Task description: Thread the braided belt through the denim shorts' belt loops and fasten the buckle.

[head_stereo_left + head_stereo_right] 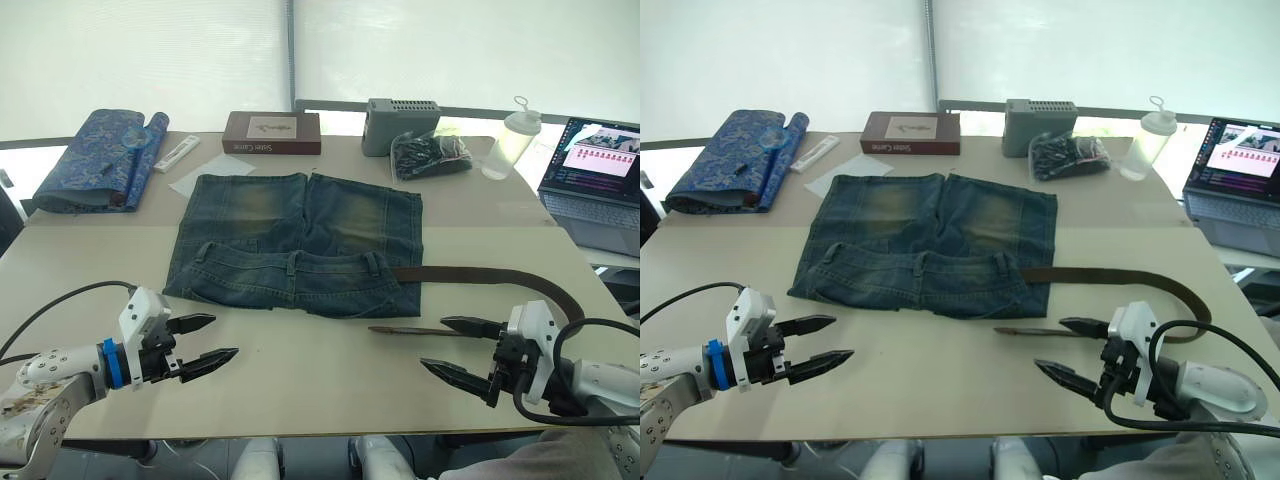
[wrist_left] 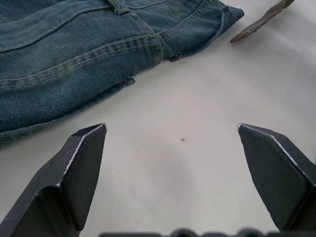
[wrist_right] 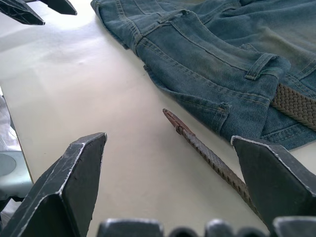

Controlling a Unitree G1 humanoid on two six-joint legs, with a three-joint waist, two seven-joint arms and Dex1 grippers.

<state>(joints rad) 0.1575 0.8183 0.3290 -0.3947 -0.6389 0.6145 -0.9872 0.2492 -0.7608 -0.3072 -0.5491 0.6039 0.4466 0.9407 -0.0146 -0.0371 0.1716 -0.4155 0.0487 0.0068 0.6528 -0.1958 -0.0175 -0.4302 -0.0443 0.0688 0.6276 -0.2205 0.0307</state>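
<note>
The braided belt (image 1: 500, 277) emerges from the right end of the waistband of the denim shorts (image 1: 300, 240), loops round and ends in a free tip lying on the bench (image 1: 320, 385). The right gripper (image 1: 455, 347) sits near that tip, fingers spread wide, holding nothing. The left gripper (image 1: 205, 340), fingers also wide apart and empty, hovers before the shorts.

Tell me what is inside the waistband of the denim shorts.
The braided belt runs in at the robot's right end of the denim shorts, under a belt loop. How far it reaches inside is hidden by the denim, and its buckle cannot be seen.
</note>
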